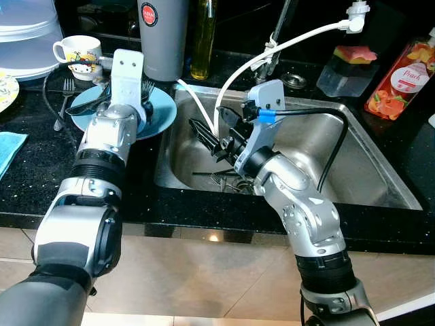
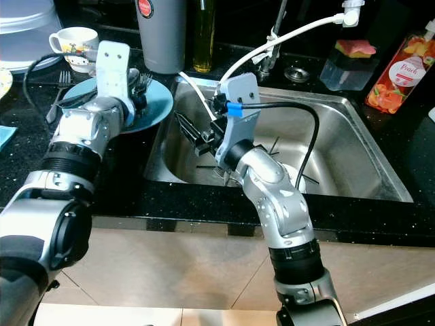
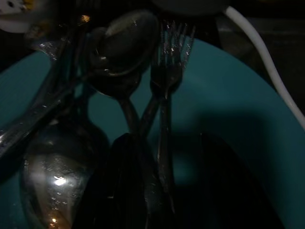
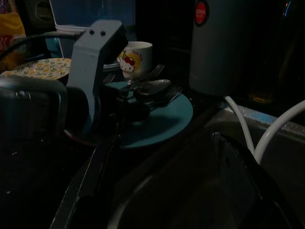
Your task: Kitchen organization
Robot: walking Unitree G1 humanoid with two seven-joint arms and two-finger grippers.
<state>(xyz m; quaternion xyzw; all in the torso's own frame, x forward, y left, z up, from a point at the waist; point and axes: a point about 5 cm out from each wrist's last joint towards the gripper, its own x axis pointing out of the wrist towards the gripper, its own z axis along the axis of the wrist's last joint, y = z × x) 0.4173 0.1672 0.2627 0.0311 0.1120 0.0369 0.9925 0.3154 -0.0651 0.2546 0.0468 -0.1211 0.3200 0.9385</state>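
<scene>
The left gripper [image 3: 157,191] is sitting low over the blue plate [image 1: 160,115] on the black speckled counter [image 1: 34,170], just left of the sink. Its two black fingers [image 3: 119,191] are standing open round the handles of the cutlery [image 3: 143,95] piled there, with the stems of a spoon [image 3: 126,43] and a fork [image 3: 169,71] between them. In the left wrist view those handles are running straight out along the fingers, so the long axis is pointing away from the gripper towards the back of the counter, with the bowl and tines at the far end. A second, larger spoon [image 3: 57,171] is lying beside them, bowl towards the camera.

The right gripper [image 1: 207,136] is hanging above the steel sink [image 1: 367,170], near its left wall, with its fingers spread and holding nothing. More cutlery is lying on the sink floor beneath it, too dark to sort out.

White hoses [image 1: 238,75] are looping from the tap into the basin. Behind the plate, a cartoon-printed mug [image 1: 78,54], a grey canister [image 1: 163,34] and a bottle of yellow oil [image 1: 202,41] are standing along the back. A sponge in a clear tub [image 1: 346,68] and a peach soap bottle [image 1: 401,78] are sitting to the right of the sink.
</scene>
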